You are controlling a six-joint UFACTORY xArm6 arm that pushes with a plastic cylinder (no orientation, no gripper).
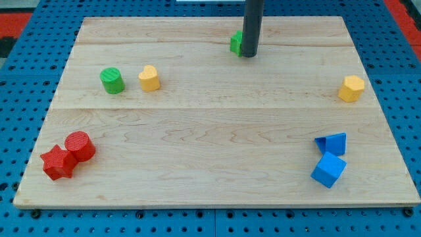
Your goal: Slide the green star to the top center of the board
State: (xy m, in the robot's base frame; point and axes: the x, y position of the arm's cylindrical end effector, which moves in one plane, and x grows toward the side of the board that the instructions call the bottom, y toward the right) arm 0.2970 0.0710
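Observation:
The green star (235, 43) lies near the view's top centre of the wooden board (210, 164), mostly hidden behind my rod. My tip (248, 56) rests on the board, touching the star's right side, slightly below it. Only the star's left part shows.
A green cylinder (112, 80) and a yellow heart-shaped block (150, 78) sit at the left. A yellow hexagonal block (351, 88) is at the right. A red cylinder (79, 145) and red star (58, 162) are at the bottom left. A blue triangular block (331, 143) and blue cube (327, 170) are at the bottom right.

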